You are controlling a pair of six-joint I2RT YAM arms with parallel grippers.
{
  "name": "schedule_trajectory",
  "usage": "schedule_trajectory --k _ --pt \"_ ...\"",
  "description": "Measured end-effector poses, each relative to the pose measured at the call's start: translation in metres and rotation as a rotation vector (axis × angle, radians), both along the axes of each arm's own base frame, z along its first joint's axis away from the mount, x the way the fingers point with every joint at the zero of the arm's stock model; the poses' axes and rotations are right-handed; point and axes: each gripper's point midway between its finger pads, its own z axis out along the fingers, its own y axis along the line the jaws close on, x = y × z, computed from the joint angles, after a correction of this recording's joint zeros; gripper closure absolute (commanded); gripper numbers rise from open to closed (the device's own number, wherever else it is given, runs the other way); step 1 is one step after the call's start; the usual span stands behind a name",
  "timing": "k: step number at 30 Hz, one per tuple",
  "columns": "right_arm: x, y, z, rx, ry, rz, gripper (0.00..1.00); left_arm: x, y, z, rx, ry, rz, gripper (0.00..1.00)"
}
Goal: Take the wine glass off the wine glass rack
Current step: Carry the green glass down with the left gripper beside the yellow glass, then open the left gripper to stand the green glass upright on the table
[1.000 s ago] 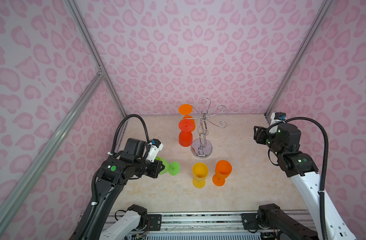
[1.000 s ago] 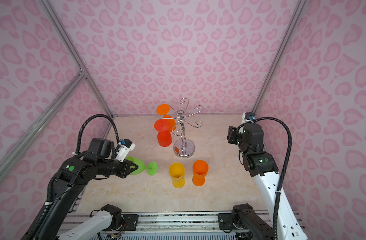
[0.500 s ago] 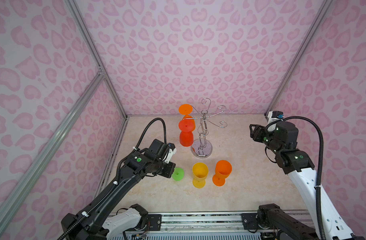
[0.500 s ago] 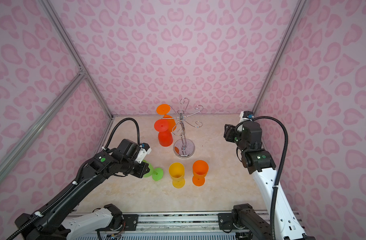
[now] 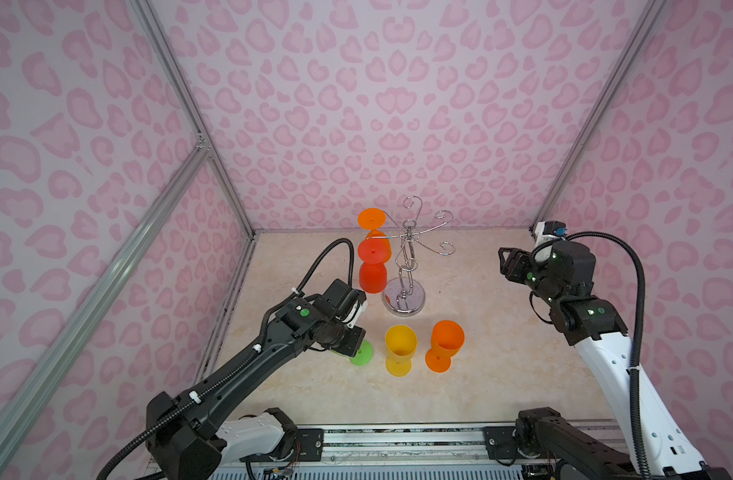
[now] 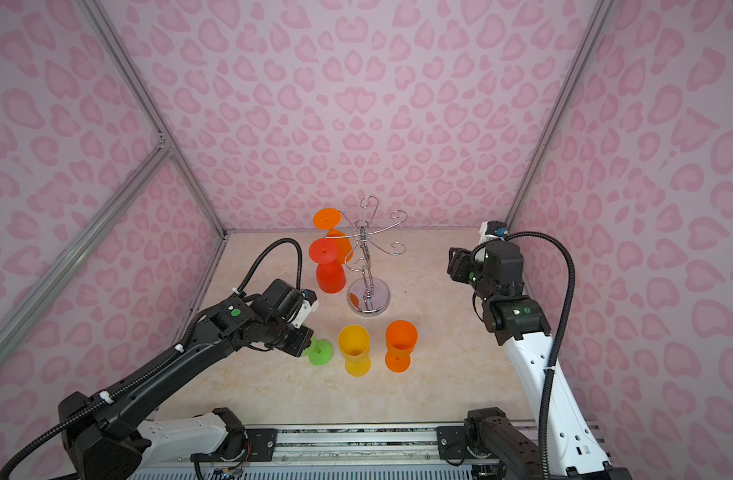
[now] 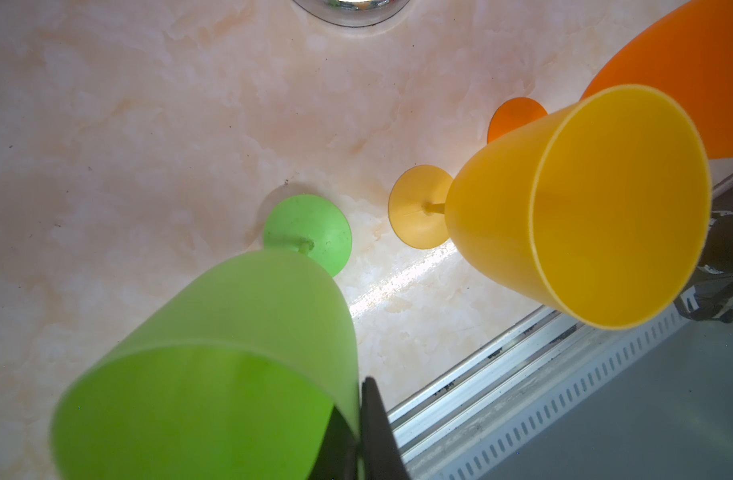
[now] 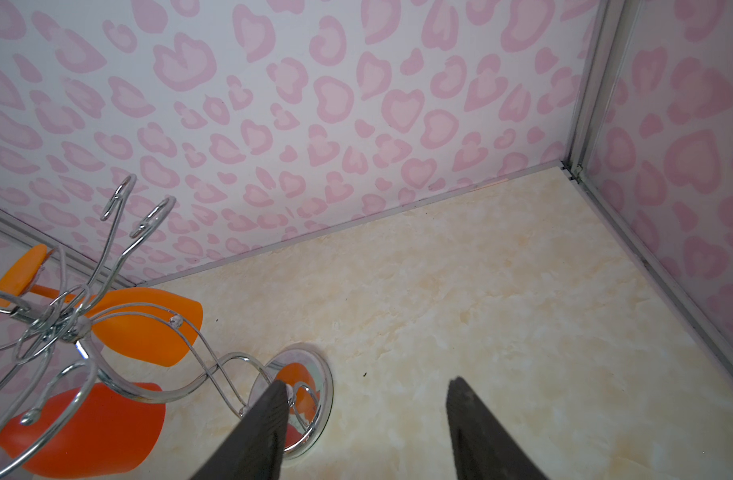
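Note:
The chrome wine glass rack (image 5: 404,266) stands mid-table in both top views, base (image 8: 315,399) showing in the right wrist view. A red wine glass (image 5: 372,272) and an orange one (image 5: 370,219) hang upside down from its left hooks. My left gripper (image 7: 358,415) is shut on the rim of a green wine glass (image 7: 240,332), one finger inside the bowl and one outside. The glass's foot (image 5: 361,353) is down at the table beside a yellow glass. My right gripper (image 8: 368,381) is open and empty, right of the rack and pointing at it.
A yellow glass (image 5: 400,349) and an orange glass (image 5: 444,345) stand upright in front of the rack. Pink patterned walls close in the left, back and right. A metal rail (image 5: 398,436) runs along the front edge.
My left arm has carried the green glass rightwards from the left side and turned it from lying sideways to foot-down beside the yellow glass. The right arm shifted slightly toward the rack.

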Motion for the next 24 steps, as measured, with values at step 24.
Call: schedule_trajectory --k 24 --pt "0.004 0.003 -0.002 0.027 0.001 0.014 0.39 -0.003 -0.014 -0.008 0.063 0.038 -0.054 0.80"
